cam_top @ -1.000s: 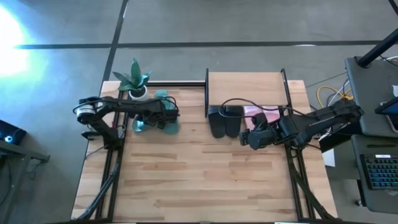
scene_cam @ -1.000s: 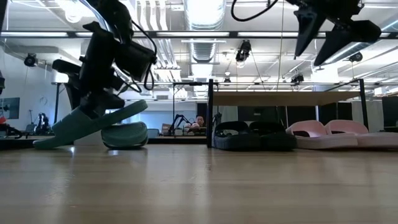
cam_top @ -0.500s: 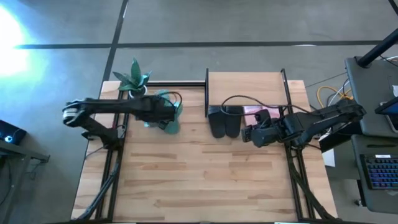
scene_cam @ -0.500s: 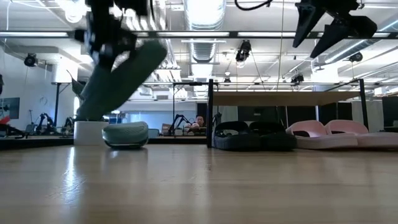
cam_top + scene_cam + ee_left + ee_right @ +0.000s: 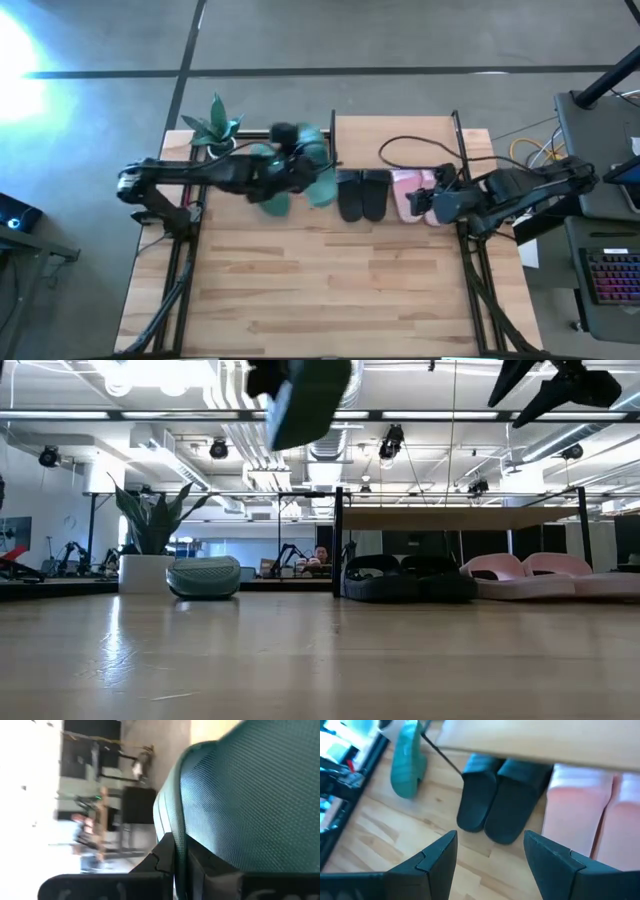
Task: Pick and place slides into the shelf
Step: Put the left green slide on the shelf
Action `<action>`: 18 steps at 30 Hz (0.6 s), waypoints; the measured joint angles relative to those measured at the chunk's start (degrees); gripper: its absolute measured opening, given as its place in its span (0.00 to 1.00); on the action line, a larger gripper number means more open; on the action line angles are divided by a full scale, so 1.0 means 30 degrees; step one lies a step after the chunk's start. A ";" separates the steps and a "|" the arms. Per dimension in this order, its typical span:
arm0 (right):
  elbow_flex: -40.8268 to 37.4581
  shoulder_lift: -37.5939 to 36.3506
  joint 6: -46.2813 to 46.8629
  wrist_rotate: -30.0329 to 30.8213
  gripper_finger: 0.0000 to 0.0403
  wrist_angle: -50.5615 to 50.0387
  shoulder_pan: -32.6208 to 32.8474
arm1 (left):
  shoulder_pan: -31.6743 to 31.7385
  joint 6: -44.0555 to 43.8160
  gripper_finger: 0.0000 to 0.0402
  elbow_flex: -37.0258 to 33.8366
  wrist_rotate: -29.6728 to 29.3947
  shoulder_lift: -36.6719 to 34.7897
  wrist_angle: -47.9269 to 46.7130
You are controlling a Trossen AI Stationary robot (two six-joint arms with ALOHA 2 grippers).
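Note:
My left gripper (image 5: 300, 168) is shut on one teal-green slide (image 5: 320, 170), held high in the air just left of the shelf (image 5: 395, 135); in the low view that slide (image 5: 305, 395) hangs near the top. The other teal slide (image 5: 205, 577) lies sole-down on the table (image 5: 300, 280). The black pair (image 5: 362, 195) and the pale pink pair (image 5: 412, 195) sit side by side on the shelf's lower tier, heels sticking out toward the near edge. My right gripper (image 5: 490, 865) hovers open above the pink pair. My left gripper pinches the teal slide between its two fingers (image 5: 165, 857) at the edge of the textured strap (image 5: 178, 837). The slide is lifted clear of the table and hangs tilted, well above the shelf's top board in the low view.
A potted plant (image 5: 215, 130) stands at the far left of the table, behind the teal slide that lies there. The shelf's black posts (image 5: 338, 540) frame the lower tier. Bare tabletop spans the whole near half. A cable (image 5: 410, 145) loops over the shelf's top board.
My left gripper has lifted one teal slide off the table, high up, and carried it right toward the shelf's left post; the slide has tipped from nearly flat to steep. The other teal slide stayed put. My right gripper drew back toward the table's right edge.

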 joint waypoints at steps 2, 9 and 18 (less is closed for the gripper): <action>0.0000 -0.0612 -0.0172 0.0541 0.54 -0.0200 0.0000 | 0.0491 0.2735 0.00 0.0503 -0.0187 0.1040 0.2342; -0.0007 -0.3307 -0.0158 0.2592 0.54 -0.0945 0.0000 | 0.2662 0.9893 0.00 0.0688 0.1785 0.3490 1.1752; -0.0011 -0.4878 0.0918 0.4667 0.54 -0.1239 -0.0036 | 0.4953 1.1480 0.00 0.2461 0.7332 0.7724 1.4237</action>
